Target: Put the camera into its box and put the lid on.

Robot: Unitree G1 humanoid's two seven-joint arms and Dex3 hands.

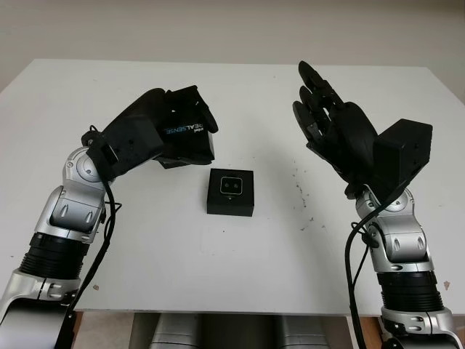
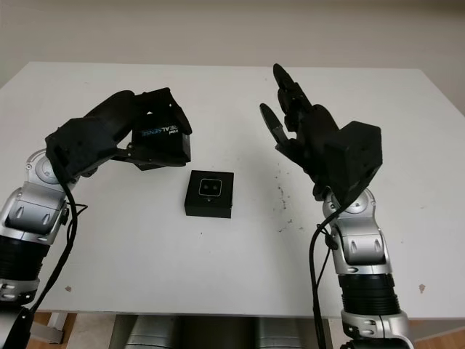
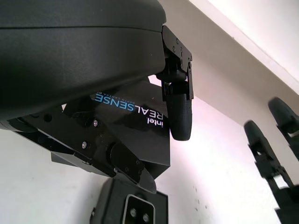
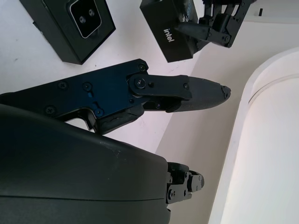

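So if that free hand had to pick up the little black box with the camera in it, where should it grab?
Probably from straight above, fingers on two opposite side walls of the box. It lies flat and low on the table, apart from both hands. The right hand is open, raised; the left hand holds the lid.

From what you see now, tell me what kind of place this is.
Probably a robot test bench in a lab or office: a plain white table against a bare wall, the left hand holding a RealSense lid, the camera in its box, the right hand raised open.
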